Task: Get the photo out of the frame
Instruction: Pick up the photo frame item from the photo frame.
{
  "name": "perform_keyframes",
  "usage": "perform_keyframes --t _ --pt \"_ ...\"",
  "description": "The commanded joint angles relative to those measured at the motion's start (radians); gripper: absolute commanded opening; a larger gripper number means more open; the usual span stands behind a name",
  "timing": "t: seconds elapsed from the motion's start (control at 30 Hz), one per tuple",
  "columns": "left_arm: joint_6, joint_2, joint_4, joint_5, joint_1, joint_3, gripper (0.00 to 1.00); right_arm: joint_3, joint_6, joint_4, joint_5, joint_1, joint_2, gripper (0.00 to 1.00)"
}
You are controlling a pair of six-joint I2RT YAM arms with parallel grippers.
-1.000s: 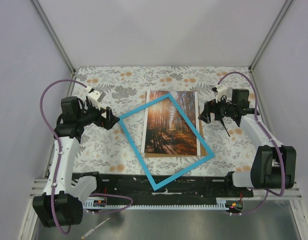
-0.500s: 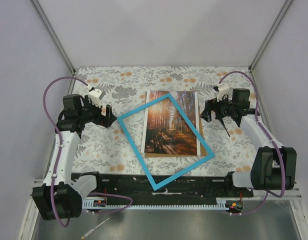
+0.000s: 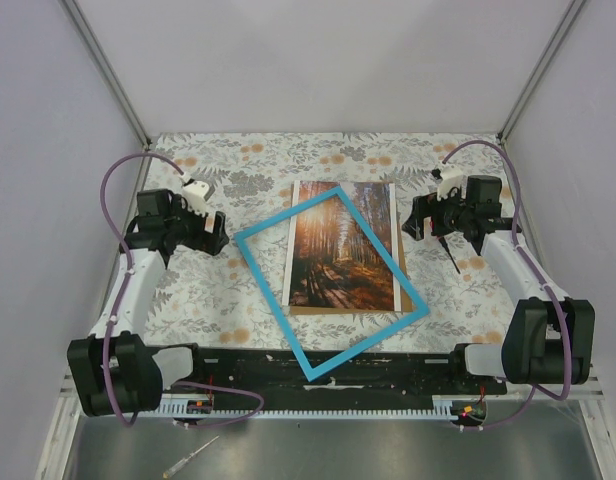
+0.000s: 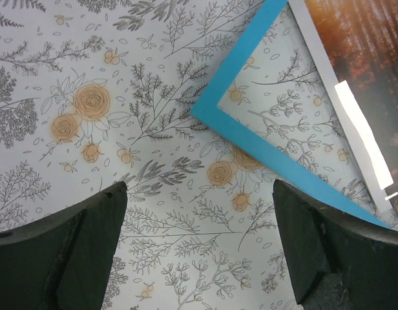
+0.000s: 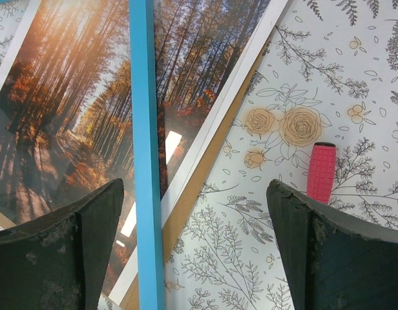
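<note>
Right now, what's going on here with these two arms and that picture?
Two robot arms are meant to take a photo out of a frame. The blue frame lies askew on top of the forest photo, not fitted around it, both flat on the floral table cover. The left arm and right arm hover at either side, jaws wide open, holding nothing.

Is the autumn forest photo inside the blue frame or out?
Out: thin blue rectangular frame lies skewed across the forest photo, whose corners protrude.

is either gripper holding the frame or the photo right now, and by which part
Nothing is held. The left gripper and the right gripper are both open and touch neither; the frame lies askew over the photo.
</note>
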State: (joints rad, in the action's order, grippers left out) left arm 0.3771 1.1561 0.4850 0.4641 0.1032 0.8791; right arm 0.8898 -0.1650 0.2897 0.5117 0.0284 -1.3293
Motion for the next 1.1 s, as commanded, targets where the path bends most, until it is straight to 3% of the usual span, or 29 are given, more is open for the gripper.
perform_keyframes --t 0.0,0.33,0.73,1.07 --pt "0.011 0.019 -0.097 -0.068 0.003 -0.038 0.99 -0.006 0.024 -0.043 -0.016 -0.001 0.016 0.98" --pt "-0.018 0.001 -0.138 -0.133 0.003 -0.068 0.99 -0.015 0.021 -0.055 -0.044 -0.016 0.032 0.98" --pt "-0.012 0.079 -0.131 -0.12 -0.016 -0.068 0.99 0.017 -0.016 -0.02 -0.138 -0.085 -0.093 0.98" --pt "-0.067 0.163 -0.063 -0.251 -0.244 -0.02 0.99 0.031 -0.08 0.012 -0.081 -0.145 -0.137 0.98"
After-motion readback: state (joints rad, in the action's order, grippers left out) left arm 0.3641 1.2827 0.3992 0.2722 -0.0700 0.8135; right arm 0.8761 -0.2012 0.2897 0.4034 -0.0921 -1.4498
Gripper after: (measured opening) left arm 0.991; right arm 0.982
